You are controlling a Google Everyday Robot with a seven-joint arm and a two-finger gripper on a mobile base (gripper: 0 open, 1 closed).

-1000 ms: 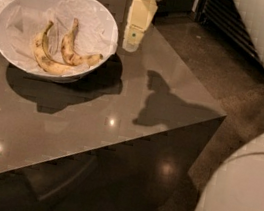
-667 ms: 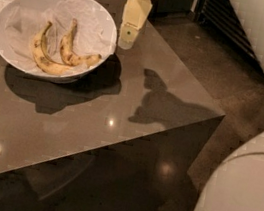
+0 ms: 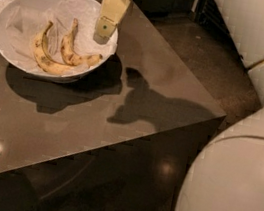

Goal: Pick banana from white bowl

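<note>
Banana (image 3: 69, 52): ripe yellow, heavily brown-speckled, bent sharply like a hook. It lies flat on the crumpled white paper (image 3: 20, 22) in the right half of the bowl, one end pointing to the far rim and the blunt yellow-brown tip pointing right, near the bowl's right wall. White bowl (image 3: 2, 46): large, wide, shallow and round, upright on the far-left part of the worktop (image 3: 41, 132), with the paper lining rising above its far rim. Gripper (image 3: 102, 32): cream-coloured, hangs over the bowl's far-right rim, apart from the banana.
</note>
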